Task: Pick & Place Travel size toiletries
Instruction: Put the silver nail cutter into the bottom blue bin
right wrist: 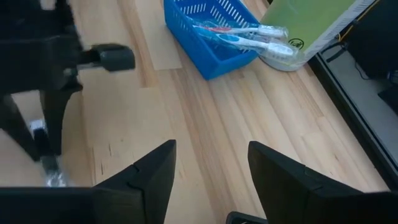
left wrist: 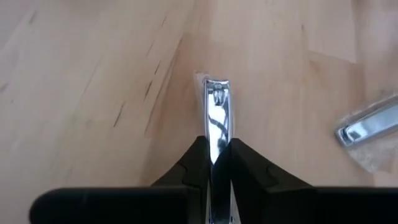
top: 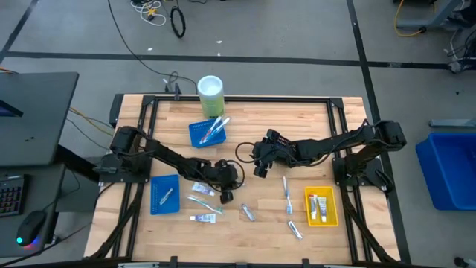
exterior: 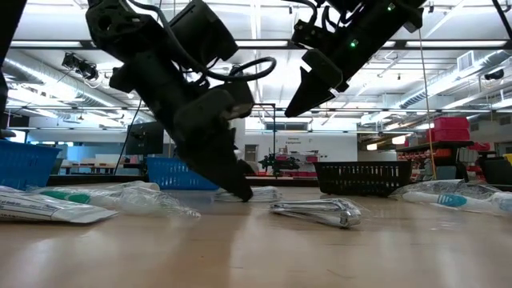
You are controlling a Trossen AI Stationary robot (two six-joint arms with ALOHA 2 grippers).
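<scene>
While the left gripper [left wrist: 217, 155] is clenched on a wrapped metal nail clipper [left wrist: 217, 118] lying on the wooden table [top: 253, 126] near its front middle, a straight lift is advised, with the open-jawed right gripper [right wrist: 208, 171] kept hovering clear nearby.

A light wooden slatted table [top: 245, 119] with a black metal frame stands on a grey floor marked with dark lines. At its far edge stands a tall green-and-white cylinder [top: 210, 94], upright, just beside a blue plastic mesh basket [top: 199, 134]. A flat blue tray [top: 158, 201] lies near the left front corner, and a yellow tray [top: 332, 216] lies near the right front. A black mesh basket [exterior: 362, 177] shows across the table in the low view. Off the table, a large blue bin [top: 450, 167] sits on the floor at the right, and a dark desk [top: 37, 112] with a computer mouse [top: 30, 227] is at the left.
</scene>
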